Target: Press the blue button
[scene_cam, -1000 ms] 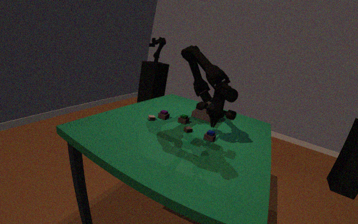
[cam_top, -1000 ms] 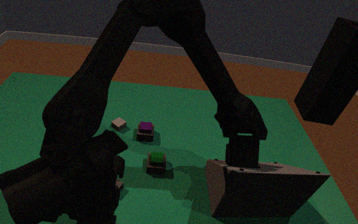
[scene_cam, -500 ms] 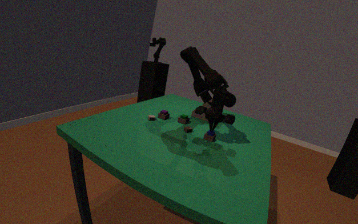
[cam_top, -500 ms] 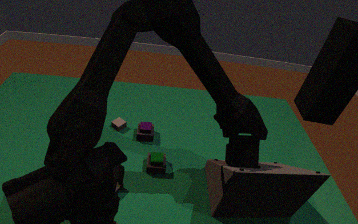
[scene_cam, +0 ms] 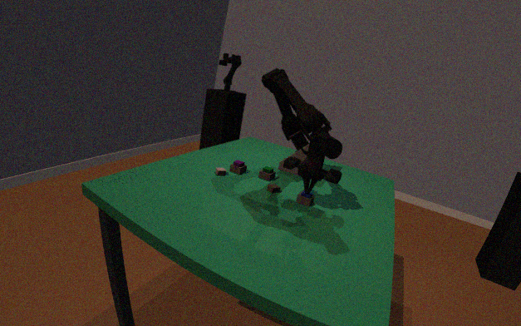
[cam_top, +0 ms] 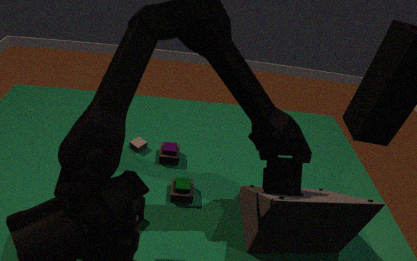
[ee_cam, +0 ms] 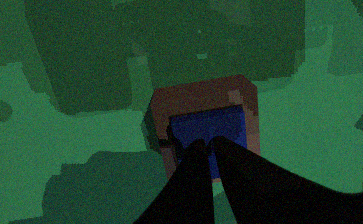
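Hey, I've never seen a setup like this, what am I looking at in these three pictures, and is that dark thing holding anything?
It is one robot arm on a green table. The first picture looks down from above and behind the arm, the second from across the room, and the third from a camera on the wrist. The gripper at the arm's end has its jaws shut together and holds nothing; its tips rest on the blue button, which sits in a brown housing. Also on the table are a purple button, a green button, a pale block and a small brown block.
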Motion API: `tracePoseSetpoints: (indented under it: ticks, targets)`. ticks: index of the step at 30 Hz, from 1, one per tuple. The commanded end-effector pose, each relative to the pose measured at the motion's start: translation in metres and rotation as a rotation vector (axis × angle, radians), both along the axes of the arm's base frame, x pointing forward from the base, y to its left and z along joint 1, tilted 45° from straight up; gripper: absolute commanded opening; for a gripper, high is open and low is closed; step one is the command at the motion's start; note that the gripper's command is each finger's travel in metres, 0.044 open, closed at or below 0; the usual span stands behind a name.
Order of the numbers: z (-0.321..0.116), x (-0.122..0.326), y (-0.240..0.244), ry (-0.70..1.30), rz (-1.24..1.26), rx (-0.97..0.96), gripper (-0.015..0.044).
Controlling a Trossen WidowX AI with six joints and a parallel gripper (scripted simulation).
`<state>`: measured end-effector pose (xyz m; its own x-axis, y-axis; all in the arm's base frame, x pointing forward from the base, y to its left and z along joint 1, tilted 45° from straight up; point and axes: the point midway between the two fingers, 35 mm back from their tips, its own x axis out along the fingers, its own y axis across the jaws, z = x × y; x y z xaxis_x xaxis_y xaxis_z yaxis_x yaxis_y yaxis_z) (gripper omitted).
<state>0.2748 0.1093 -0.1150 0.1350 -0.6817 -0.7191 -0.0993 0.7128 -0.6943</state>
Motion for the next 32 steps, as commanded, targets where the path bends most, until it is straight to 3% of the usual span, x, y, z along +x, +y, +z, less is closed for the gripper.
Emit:
tracePoseSetpoints:
  ticks: [1, 17, 25, 31, 32]
  targets:
    - [0.000, -0.001, -0.002, 0.005, 0.004, -0.006, 0.0020]
    - [0.023, -0.006, 0.022, 0.005, 0.004, -0.004, 0.0020]
    - [0.015, -0.062, 0.110, 0.009, 0.004, 0.005, 0.0230]
    - [0.015, -0.064, 0.112, 0.009, 0.004, 0.005, 0.0387]
    - [0.015, -0.064, 0.112, 0.009, 0.004, 0.005, 0.0387]
